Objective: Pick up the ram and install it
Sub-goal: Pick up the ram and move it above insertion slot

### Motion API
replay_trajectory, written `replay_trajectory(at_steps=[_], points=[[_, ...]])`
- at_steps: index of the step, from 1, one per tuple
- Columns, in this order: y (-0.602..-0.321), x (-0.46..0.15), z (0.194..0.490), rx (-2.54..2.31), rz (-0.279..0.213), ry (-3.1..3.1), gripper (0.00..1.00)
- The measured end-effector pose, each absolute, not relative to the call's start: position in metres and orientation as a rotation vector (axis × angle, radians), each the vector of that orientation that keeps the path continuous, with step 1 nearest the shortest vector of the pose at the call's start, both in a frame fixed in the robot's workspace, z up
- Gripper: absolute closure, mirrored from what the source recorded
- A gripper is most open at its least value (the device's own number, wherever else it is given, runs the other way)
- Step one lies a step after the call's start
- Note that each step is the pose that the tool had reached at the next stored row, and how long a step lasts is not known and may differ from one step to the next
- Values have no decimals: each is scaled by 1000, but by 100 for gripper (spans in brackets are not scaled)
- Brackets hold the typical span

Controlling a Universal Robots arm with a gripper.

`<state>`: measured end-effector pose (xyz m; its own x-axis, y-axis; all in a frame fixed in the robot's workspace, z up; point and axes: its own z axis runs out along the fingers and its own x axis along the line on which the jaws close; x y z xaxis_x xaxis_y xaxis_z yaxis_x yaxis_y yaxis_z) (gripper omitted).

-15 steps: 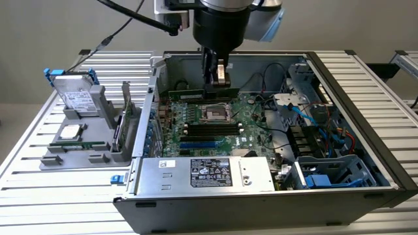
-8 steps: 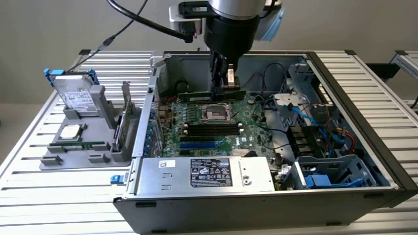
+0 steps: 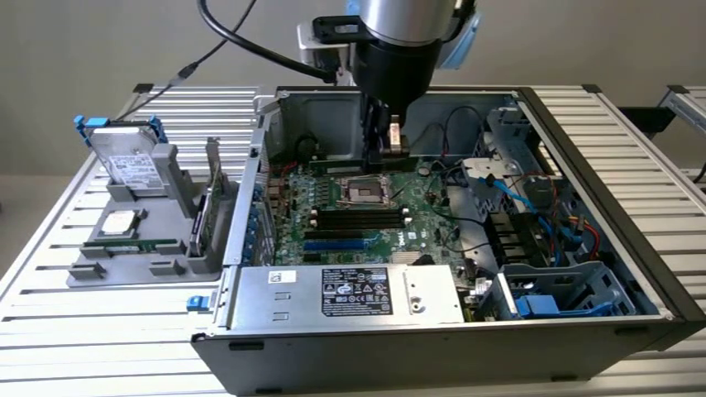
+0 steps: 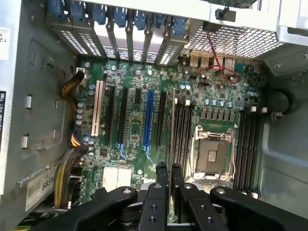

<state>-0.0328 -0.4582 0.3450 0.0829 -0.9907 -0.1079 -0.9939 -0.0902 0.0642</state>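
Note:
My gripper (image 3: 381, 164) hangs inside the open computer case (image 3: 617, 165), just above the motherboard (image 3: 419, 207) near the CPU socket (image 3: 363, 189). In the wrist view the black fingers (image 4: 162, 179) stand close together, shut on the ram (image 4: 172, 127). I see it edge-on, as a thin pale strip running out from between them. The strip lies parallel to the black memory slots (image 4: 183, 134) beside the socket (image 4: 211, 155) and slightly to one side of them. I cannot tell how high it hangs above them.
A grey parts tray (image 3: 121, 269) on the exterior view's left holds a silver hard drive (image 3: 127, 161), a CPU (image 3: 121, 222) and a green board strip (image 3: 132, 246). The power supply (image 3: 347, 291) sits at the case front. Drive cages and blue cables (image 3: 541, 198) are on the right.

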Motion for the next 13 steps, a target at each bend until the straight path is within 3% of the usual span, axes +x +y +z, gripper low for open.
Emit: replay_trajectory(at_steps=[13], points=[[-447,-32,331,-2307,167,2135,86]])
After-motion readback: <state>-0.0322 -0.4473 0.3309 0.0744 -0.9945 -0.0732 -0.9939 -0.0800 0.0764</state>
